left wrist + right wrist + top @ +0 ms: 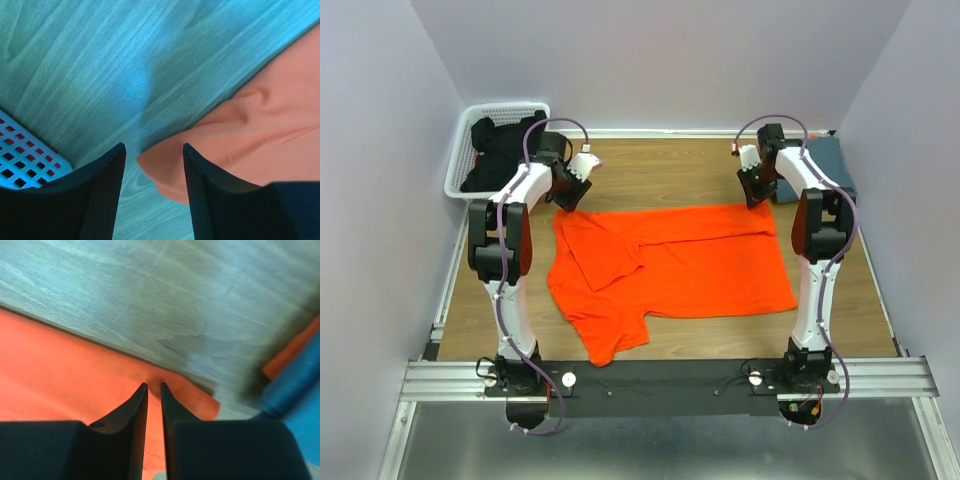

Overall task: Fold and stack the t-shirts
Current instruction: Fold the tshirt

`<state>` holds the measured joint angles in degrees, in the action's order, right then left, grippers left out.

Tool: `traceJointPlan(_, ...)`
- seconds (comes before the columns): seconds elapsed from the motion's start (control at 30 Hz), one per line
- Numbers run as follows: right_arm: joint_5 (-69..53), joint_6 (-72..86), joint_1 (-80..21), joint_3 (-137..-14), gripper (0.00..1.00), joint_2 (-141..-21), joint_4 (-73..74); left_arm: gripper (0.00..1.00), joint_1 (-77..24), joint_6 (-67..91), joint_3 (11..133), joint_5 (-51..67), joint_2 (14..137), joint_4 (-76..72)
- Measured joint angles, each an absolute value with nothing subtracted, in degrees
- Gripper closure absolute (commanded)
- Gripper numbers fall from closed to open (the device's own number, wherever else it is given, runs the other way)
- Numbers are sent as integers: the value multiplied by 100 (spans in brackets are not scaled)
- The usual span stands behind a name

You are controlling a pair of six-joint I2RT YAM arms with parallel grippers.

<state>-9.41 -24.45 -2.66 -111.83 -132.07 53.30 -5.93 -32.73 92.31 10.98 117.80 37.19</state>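
The orange t-shirt (690,265) lies spread on the wooden table, its left part folded over onto itself. My left gripper (570,192) is at the shirt's far left corner. In the left wrist view the left gripper (152,146) is open and that corner of the orange t-shirt (260,130) lies between its fingers. My right gripper (757,190) is at the shirt's far right corner. In the right wrist view the right gripper (152,384) is shut, just above the far edge of the orange t-shirt (60,365). The slate blue-grey t-shirt (832,160) lies at the far right behind the right arm.
A white mesh basket (455,170) with dark cloth (500,150) in it stands at the far left; its corner shows in the left wrist view (25,155). Walls close in on three sides. Bare wood shows beyond the shirt's far edge.
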Motion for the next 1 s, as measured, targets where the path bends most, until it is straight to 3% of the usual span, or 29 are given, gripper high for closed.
traceJointPlan(0.17, -847, -2443, -305, -10951, 78, -13205, 5199, 48, -550, -3293, 9113, 895, 11815, 3621)
traceJointPlan(0.23, -821, -2438, -305, -10868, 78, -13163, 5116, 57, -530, -3306, 9052, 840, 11883, 3607)
traceJointPlan(0.37, -725, -2445, -320, -10694, 78, -13074, 4934, 85, -469, -3369, 8927, 797, 11970, 3605)
traceJointPlan(0.4, -694, -2443, -327, -10672, 78, -13061, 4906, 100, -451, -3374, 8919, 794, 11970, 3603)
traceJointPlan(0.7, -528, -2311, -344, -10779, 78, -13111, 4888, 100, -338, -3376, 9008, 681, 12003, 3577)
traceJointPlan(0.73, -508, -2285, -342, -10862, 78, -13157, 4890, 93, -336, -3350, 9120, 676, 12051, 3607)
traceJointPlan(0.77, -489, -2261, -342, -10947, 78, -13205, 4886, 92, -336, -3323, 9251, 679, 12123, 3607)
traceJointPlan(0.8, -456, -2241, -342, -11083, 78, -13284, 4873, 78, -336, -3286, 9389, 681, 12189, 3618)
traceJointPlan(0.87, -408, -2196, -342, -11345, 74, -13434, 4836, 68, -336, -3256, 9592, 687, 12293, 3625)
traceJointPlan(1.0, -344, -2095, -346, -11703, 60, -13633, 4694, 64, -336, -3153, 9874, 755, 12361, 3653)
